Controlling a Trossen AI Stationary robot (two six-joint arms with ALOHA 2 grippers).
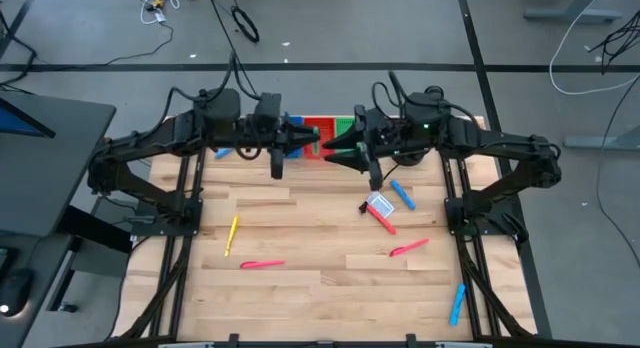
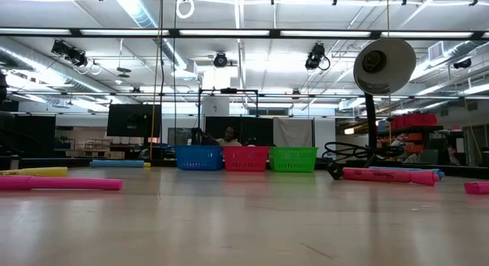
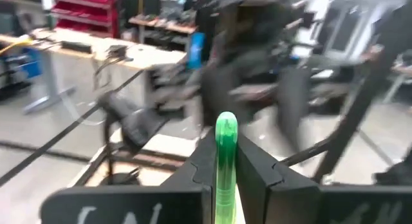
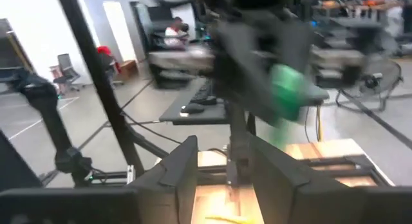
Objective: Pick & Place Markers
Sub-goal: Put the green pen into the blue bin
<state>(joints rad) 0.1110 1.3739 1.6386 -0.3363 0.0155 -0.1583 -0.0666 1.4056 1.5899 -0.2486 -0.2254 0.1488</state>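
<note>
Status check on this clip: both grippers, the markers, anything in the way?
Left gripper shut on green marker, raised near the bins. Right gripper open, empty, facing it. Other markers on the table. Nothing blocking.

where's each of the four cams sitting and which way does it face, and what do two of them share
High view: above the table, looking straight down; both arms meet over the bins.
Low view: at table-top height, looking level across at the bins; no arm shows.
Left wrist view: on the left arm, looking past the left gripper, shut on the green marker.
Right wrist view: on the right arm, past the open right gripper.
Shared: both wrist views show the green marker.
</note>
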